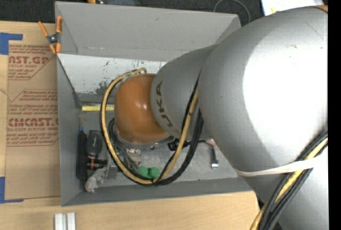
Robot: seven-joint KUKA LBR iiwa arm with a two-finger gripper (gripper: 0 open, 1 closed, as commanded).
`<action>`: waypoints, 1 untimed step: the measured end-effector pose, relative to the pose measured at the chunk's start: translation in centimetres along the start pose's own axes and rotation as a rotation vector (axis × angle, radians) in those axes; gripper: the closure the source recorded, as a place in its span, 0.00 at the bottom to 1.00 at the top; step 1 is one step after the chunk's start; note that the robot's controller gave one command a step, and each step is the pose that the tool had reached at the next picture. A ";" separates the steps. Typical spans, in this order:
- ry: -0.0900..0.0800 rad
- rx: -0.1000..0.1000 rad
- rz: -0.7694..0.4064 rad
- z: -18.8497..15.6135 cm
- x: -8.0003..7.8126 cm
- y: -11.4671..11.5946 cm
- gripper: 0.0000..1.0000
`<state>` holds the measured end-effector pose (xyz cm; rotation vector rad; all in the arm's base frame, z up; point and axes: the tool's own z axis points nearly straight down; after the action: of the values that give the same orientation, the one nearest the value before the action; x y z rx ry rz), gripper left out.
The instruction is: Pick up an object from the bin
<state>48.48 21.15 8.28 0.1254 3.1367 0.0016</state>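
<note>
Along the left wall of the grey metal bin (pixel 66 133) lie a thin yellow rod (pixel 96 108) and black oblong pieces (pixel 88 154); at centre the gripper (pixel 129 155) hangs low under its orange cover (pixel 136 106), open or closed I cannot tell; just right, a small green plastic lump (pixel 149 173), likely the nearest pick; centre over it before closing; farther right, a small white piece (pixel 214 162).

My arm (pixel 266 96) was cut off at right and bottom edges, much of the bin (pixel 144 32) floor lay hidden under my orange cover (pixel 133 106), yellow stick (pixel 96 108) ran behind it, green piece (pixel 148 172) partly behind my cable (pixel 108 117), dark things (pixel 88 152) at left too small to name.
</note>
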 end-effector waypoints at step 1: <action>-0.002 -0.001 0.024 -2.1 -0.1 0.1 1.00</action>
<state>48.54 21.20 10.35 0.1631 3.1327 0.0036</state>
